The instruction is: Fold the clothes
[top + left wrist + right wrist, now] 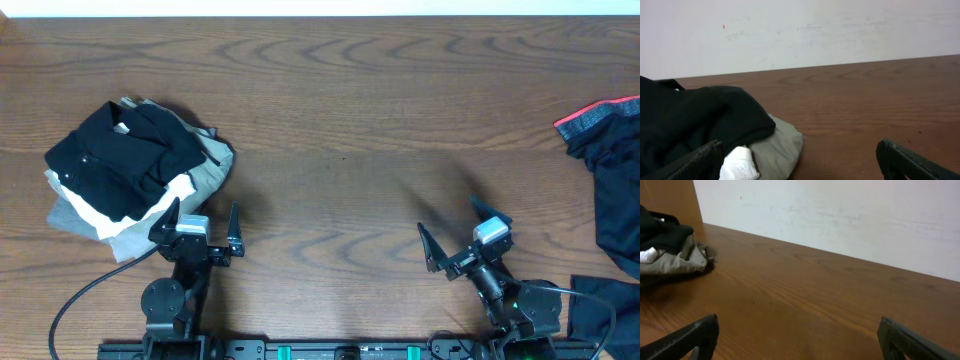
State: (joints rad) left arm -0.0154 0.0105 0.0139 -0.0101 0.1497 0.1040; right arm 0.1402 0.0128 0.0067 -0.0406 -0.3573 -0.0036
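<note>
item: leggings [620, 200], dark navy-black
waistband [597, 117]: coral-red with a grey edge, at the far end
state: unfolded, rumpled, lying flat
place: right edge of the worktop [380, 120], partly out of view

Black left arm [183, 272] and right arm [492, 282], each with silver wrist block [192, 226] and tapered black fingers [235, 232]; black cable [100, 280] lower left; green-marked rail [330, 351]

The leggings [615, 190] are cut off by the overhead view's right edge, hiding their full length.
</note>
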